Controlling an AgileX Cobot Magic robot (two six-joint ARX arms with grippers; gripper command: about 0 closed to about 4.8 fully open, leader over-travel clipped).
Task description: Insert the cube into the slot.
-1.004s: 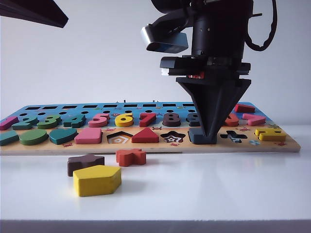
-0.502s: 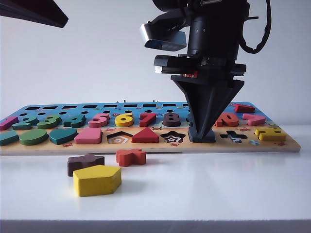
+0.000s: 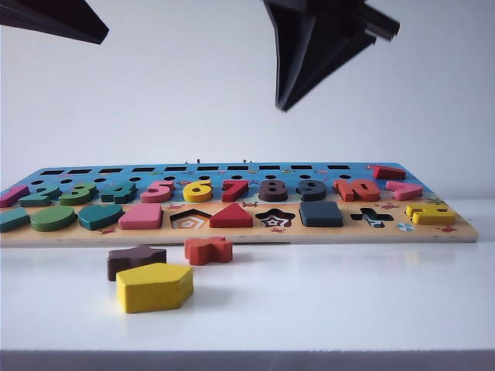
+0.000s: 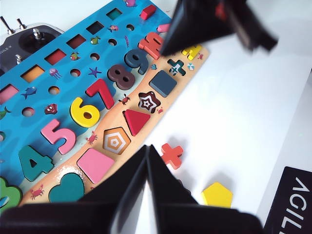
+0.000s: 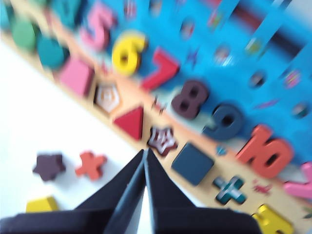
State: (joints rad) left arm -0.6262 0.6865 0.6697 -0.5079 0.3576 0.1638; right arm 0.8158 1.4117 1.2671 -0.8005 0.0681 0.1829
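The cube point(image 3: 321, 213), flat, navy and round-cornered, sits seemingly flush in its slot along the board's point(image 3: 232, 236) front edge; right gripper point(image 5: 145, 157) hangs above, jaws pressed together; left gripper point(image 4: 146, 152) likewise, empty.

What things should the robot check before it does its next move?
1. Cube sitting in its square slot on the board: ok.
2. Cube fully flat: cannot tell.
3. Right gripper lifted clear above the board, shut, holding nothing: ok.
4. Left gripper shut and empty, off the board: ok.
5. Yellow pentagon, brown star and red cross loose on the table; their cut-outs unfilled: not ok.
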